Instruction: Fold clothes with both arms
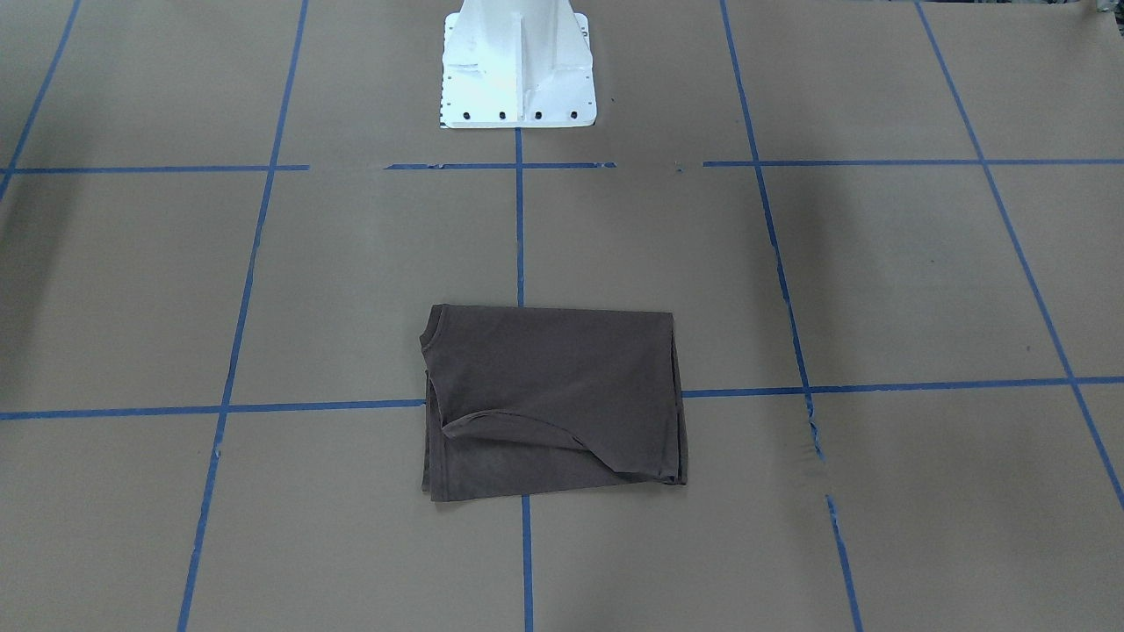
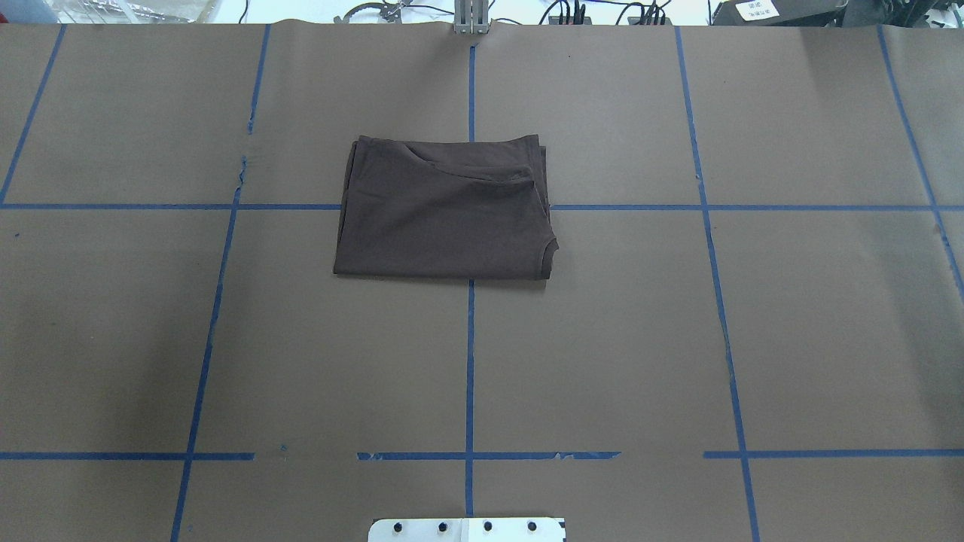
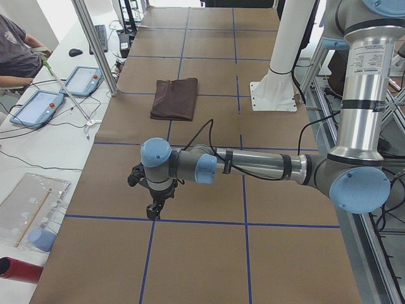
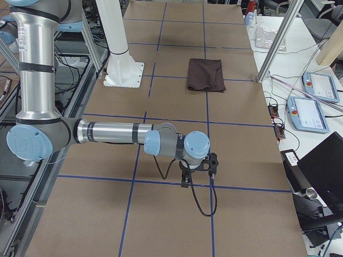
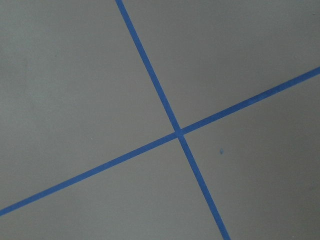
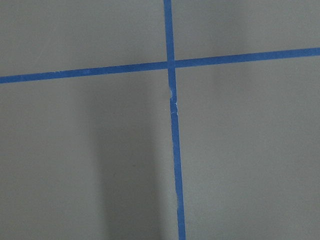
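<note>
Folded brown T-shirt [image 3: 174, 98], near left arm [image 3: 253, 166] outstretched, pincer [image 3: 152, 213] pointing down

Left arm [image 3: 253, 166] and right arm [image 4: 112, 132] show silver-grey tubes, light blue caps, black cables

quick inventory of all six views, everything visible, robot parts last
T-shirt: one, dark brown, folded into a rectangle, table centre, over a tape crossing.
Table cover: one, brown paper, over the tabletop.
Tape grid: blue lines across the paper.
Pedestal base: one, white, centre of the robot's edge.
Tablets: two, blue-edged, on the white side bench.
Operator: one, grey shirt, at that bench, mostly cut off.
Left arm: one, silver with light blue caps, low over bare paper, apart from the shirt; left gripper points down, open or shut unclear.
Right arm: one, same colours, likewise placed; right gripper unclear too.
</note>
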Motion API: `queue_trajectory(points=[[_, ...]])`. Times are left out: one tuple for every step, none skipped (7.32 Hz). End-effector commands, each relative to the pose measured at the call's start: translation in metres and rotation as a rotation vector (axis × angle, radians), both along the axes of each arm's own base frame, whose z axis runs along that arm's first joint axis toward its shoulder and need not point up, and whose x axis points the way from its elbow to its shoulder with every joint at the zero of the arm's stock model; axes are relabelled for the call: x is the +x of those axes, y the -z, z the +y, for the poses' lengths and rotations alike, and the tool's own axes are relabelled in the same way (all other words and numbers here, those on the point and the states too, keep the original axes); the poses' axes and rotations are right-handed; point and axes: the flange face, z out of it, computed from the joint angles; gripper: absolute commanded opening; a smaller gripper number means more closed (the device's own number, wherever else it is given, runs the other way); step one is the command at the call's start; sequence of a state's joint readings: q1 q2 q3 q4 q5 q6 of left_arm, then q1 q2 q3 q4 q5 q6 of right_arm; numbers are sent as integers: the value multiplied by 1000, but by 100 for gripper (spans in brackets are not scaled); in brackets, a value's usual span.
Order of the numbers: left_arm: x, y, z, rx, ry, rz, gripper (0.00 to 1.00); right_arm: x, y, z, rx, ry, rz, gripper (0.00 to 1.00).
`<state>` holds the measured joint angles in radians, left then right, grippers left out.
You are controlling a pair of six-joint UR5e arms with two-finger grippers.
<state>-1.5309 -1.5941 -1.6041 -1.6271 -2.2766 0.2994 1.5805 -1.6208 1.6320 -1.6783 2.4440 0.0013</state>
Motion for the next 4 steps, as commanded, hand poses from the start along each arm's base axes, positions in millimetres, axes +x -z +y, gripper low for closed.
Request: queue_trajectory(points=[[0, -15, 14, -43, 16, 6, 100, 1, 1, -1, 4, -2, -1, 100], [0, -14, 14, -86, 70, 10, 100, 3, 1, -1, 3, -6, -1, 100], [0, -13, 14, -93, 79, 12, 100, 3, 1, -1, 3, -7, -1, 100], [0, -14, 14, -99, 81, 13, 100, 5, 2, -1, 4, -10, -1, 100]])
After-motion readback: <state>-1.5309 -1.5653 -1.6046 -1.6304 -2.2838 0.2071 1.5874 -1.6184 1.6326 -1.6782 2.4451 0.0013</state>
